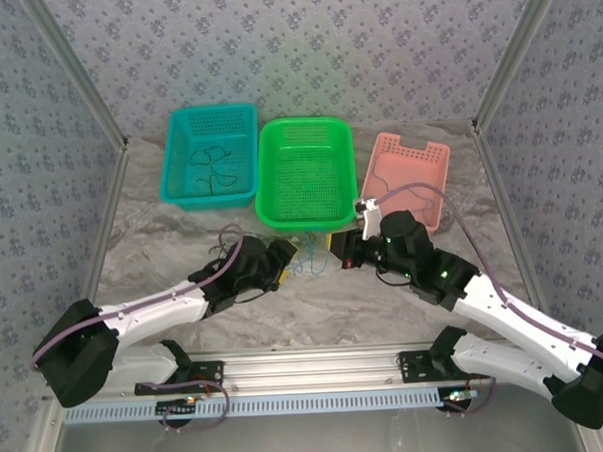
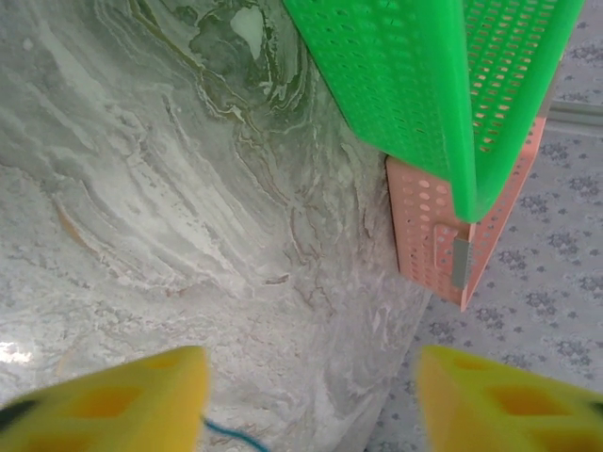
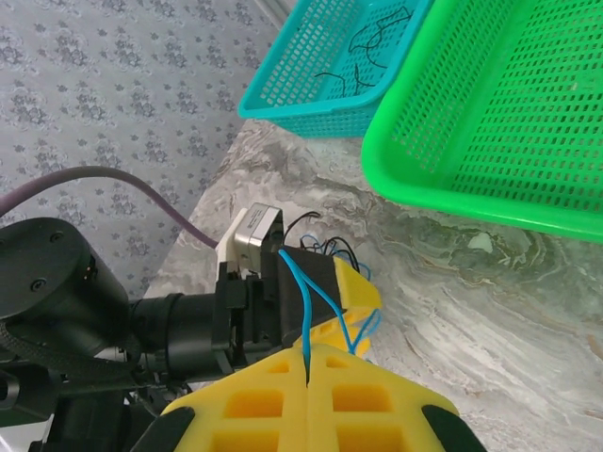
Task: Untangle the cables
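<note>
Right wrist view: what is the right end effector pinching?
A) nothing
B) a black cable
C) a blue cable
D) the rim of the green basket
C. The right end effector is closed, and the blue cable rises straight out of the seam where its two yellow halves meet.

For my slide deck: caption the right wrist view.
Right fingers shut on a blue cable, left fingers opposite, green basket and teal basket behind.
</note>
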Action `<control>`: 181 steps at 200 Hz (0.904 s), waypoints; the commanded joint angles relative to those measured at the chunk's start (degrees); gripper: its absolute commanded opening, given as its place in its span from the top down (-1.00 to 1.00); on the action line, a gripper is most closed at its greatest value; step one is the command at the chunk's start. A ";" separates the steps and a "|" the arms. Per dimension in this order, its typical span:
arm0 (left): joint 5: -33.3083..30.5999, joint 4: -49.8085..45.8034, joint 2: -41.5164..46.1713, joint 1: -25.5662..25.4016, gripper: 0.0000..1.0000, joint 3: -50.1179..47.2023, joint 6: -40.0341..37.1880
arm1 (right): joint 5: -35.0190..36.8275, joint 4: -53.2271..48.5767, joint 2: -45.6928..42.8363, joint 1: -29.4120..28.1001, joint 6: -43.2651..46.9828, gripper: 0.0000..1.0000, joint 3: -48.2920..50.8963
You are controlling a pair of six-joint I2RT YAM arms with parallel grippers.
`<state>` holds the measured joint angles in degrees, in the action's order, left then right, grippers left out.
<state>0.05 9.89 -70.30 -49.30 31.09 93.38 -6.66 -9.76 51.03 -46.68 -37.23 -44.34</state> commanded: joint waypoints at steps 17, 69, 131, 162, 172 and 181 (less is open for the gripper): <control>-4.21 -1.49 1.30 -0.40 0.65 1.44 -0.39 | 1.34 1.76 0.21 -1.28 -0.60 1.00 0.43; -9.78 -12.47 9.54 0.63 1.00 2.10 -4.39 | 1.77 0.80 -0.26 -1.41 -0.78 1.00 1.77; -15.66 -18.38 14.73 3.84 1.00 6.67 -21.36 | 1.29 0.00 4.03 -5.19 -3.53 1.00 3.33; -13.13 -11.59 15.02 5.39 1.00 6.61 -28.13 | 4.80 1.97 7.86 -8.65 -9.05 0.96 6.58; -12.54 -11.85 14.72 5.38 1.00 7.73 -29.30 | 6.60 2.03 9.21 -9.29 -10.22 0.77 7.46; -11.79 -12.45 14.18 5.35 1.00 8.80 -30.30 | 8.38 1.27 10.12 -9.48 -11.34 0.57 7.92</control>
<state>-12.99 -4.60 -55.92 -44.12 36.38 70.11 -3.53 -8.34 58.92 -55.18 -43.79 -38.20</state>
